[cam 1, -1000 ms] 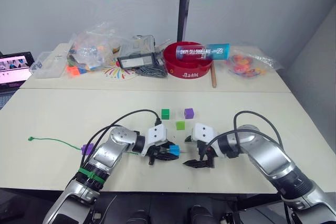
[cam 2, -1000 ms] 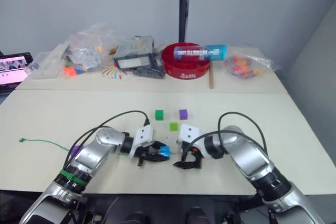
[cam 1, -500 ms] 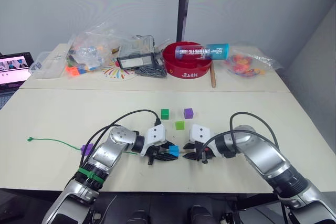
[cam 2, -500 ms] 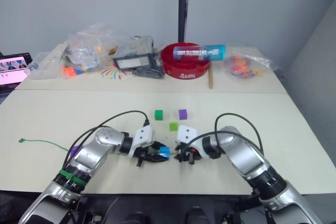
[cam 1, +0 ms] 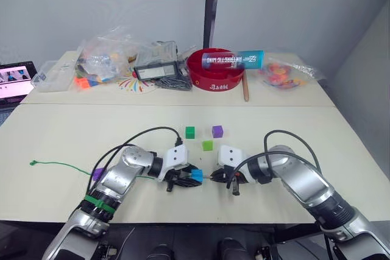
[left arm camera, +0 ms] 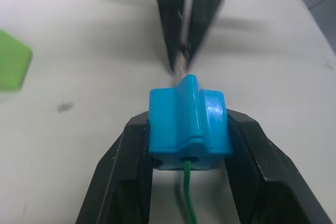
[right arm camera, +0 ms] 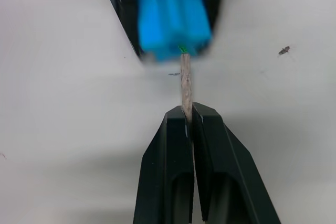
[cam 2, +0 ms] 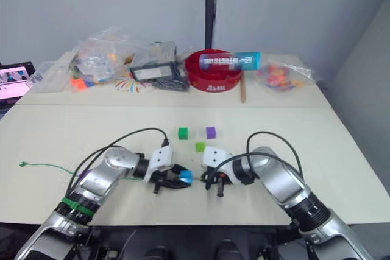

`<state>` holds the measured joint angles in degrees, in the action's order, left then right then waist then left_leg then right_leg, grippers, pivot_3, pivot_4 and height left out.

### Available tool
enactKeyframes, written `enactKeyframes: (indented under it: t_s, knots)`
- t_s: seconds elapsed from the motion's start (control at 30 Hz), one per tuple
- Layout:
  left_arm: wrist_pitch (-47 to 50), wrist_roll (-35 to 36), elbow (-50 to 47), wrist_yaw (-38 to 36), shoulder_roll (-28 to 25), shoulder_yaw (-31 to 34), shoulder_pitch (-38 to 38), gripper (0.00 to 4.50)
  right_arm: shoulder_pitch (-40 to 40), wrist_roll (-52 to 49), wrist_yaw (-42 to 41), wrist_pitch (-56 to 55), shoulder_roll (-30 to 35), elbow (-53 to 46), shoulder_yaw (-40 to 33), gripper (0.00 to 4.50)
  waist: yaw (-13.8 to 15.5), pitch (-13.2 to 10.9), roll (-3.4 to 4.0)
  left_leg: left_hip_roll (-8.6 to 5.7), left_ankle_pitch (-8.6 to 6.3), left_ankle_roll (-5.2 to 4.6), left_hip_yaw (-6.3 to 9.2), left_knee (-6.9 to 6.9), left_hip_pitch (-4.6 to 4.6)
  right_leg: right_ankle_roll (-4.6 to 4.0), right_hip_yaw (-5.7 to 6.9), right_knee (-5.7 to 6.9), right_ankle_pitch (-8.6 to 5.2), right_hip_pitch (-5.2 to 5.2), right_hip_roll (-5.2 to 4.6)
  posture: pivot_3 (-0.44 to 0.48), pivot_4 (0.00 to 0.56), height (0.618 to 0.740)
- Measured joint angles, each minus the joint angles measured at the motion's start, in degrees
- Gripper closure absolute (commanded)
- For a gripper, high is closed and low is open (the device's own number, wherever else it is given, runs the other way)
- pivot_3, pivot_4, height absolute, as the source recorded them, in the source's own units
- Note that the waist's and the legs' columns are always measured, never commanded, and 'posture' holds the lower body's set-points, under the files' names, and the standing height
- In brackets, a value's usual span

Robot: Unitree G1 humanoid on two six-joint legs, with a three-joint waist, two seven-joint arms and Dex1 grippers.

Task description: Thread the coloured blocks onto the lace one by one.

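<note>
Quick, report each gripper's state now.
Left gripper: shut on the blue block, with the lace running into it.
Right gripper: shut on the lace's pale tip.

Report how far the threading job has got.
Done: one purple block looks already on the lace. In hand: the left gripper clamps the blue block with the lace running through it, and the right gripper is shut on the pale tip sticking out the far side, ready to pull. Left: the dark green block, light green block and second purple block, loose on the table.
</note>
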<state>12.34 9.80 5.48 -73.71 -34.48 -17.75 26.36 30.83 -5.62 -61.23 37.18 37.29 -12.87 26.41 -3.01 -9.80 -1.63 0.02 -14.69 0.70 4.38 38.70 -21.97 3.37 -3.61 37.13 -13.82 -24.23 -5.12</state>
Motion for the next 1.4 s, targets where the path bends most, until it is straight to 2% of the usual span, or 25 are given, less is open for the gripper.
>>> enactKeyframes:
  t_s: [0.23, 0.37, 0.67, 0.8, 0.87, 1.07, 1.23, 1.4]
  knots:
    - [-2.0, 3.8, -1.7, -5.7, -13.7, 7.9, -7.6, 3.13, 1.0, 0.6, -0.8, 0.2, 0.1, 0.0, 0.9, 4.5, -0.1, 0.0, 0.01, 0.03, 0.0, 0.0, -0.01, -0.02, 0.0, -0.02, 0.0, -0.01, -0.01, -0.01, 0.01, 0.0, 0.15, 0.731]
    - [-8.4, 4.0, 4.3, -8.9, -19.6, 11.1, -9.8, 3.13, 1.9, 1.0, -1.1, 0.2, 0.0, 0.0, 1.6, 4.5, -0.3, 0.0, 0.02, 0.05, 0.0, 0.0, -0.05, -0.07, 0.07, -0.06, 0.01, -0.02, -0.04, 0.0, 0.02, 0.0, 0.15, 0.731]
    - [-23.0, 2.6, 24.6, -11.5, -22.7, 14.0, -6.4, 3.13, 1.9, 1.0, -1.3, 0.2, -0.2, 0.0, 1.9, 4.5, -0.9, 0.1, 0.16, 0.12, 0.0, 0.0, -0.14, -0.35, 0.54, -0.16, -0.01, 0.07, -0.08, 0.17, 0.08, 0.0, 0.15, 0.731]
    - [-25.6, 2.3, 27.5, -11.5, -22.5, 14.3, -5.7, 3.13, 2.0, 1.0, -1.4, 0.2, -0.3, 0.0, 1.9, 4.5, -0.9, 0.1, 0.25, 0.15, 0.0, 0.0, -0.15, -0.38, 0.58, -0.17, -0.05, 0.09, -0.09, 0.18, 0.12, 0.0, 0.15, 0.731]
    - [-25.8, 2.3, 27.6, -11.5, -22.1, 14.5, -5.7, 2.06, 1.9, 1.0, -1.5, 0.2, -0.3, 0.0, 1.9, 4.5, -0.8, 0.1, 0.29, 0.15, 0.0, 0.0, -0.16, -0.37, 0.57, -0.17, -0.05, 0.09, -0.09, 0.18, 0.11, 0.0, 0.15, 0.731]
    - [-21.7, 2.9, 24.4, -12.5, -21.9, 15.3, -6.3, 0.2, 2.0, 1.0, -1.8, 0.2, -0.3, 0.0, 1.9, 4.5, -0.6, 0.1, 0.29, 0.15, 0.0, 0.0, -0.15, -0.37, 0.44, -0.17, -0.05, 0.08, -0.09, 0.1, 0.1, 0.0, 0.15, 0.731]
    - [-13.2, 4.2, 17.4, -14.2, -23.8, 15.4, -5.9, 0.2, 2.0, 1.0, -1.8, 0.6, -0.7, -0.1, 1.9, 4.5, -0.4, 0.1, 0.17, 0.15, 0.01, 0.02, -0.08, -0.33, 0.1, -0.16, -0.02, 0.06, -0.08, -0.09, 0.11, 0.0, 0.15, 0.731]
    - [-0.8, 9.1, 6.2, -15.0, -24.1, 16.0, -2.3, 0.2, 3.2, 1.0, -1.9, 1.3, -1.5, -0.1, 2.3, 4.5, -0.1, 0.1, 0.14, 0.14, 0.01, 0.01, -0.05, -0.32, -0.01, -0.15, 0.02, 0.04, -0.08, -0.13, 0.09, 0.0, 0.15, 0.731]
